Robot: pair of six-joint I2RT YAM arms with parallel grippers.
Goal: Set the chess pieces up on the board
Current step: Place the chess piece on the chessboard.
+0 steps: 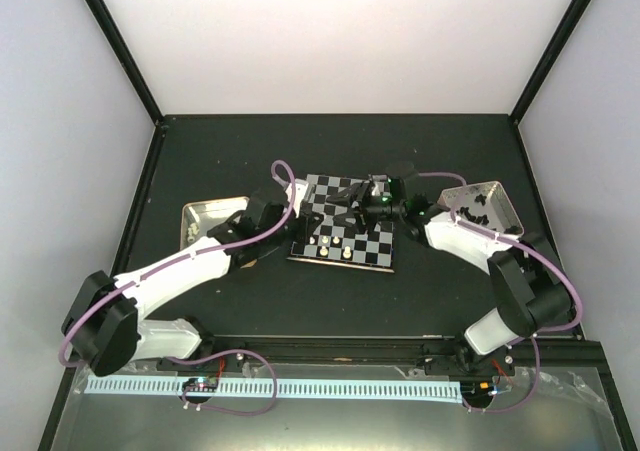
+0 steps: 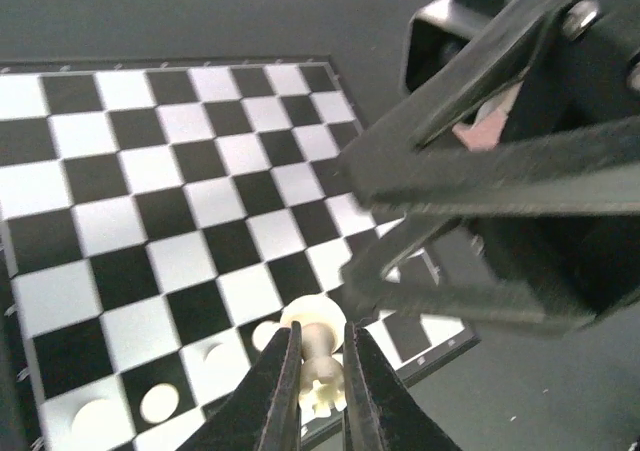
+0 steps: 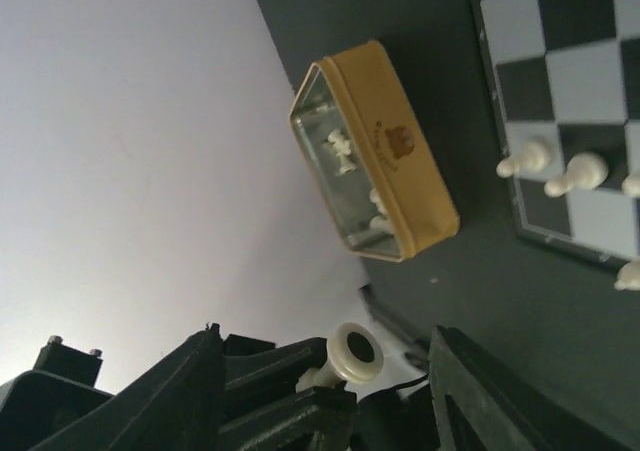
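While the cream-white, round-based chess piece (image 2: 322, 376) is pinched in the closed left gripper (image 2: 320, 339) above the thin black-and-silver chequered board (image 2: 150, 171), the right gripper (image 3: 325, 343), jaws spread wide around it, should be drawn clear before the piece is lowered upright onto a vacant near-row square.

A gold-sided tin (image 3: 400, 156) and a silvery tin (image 1: 497, 198) rest well apart on the dark table (image 1: 330, 301).
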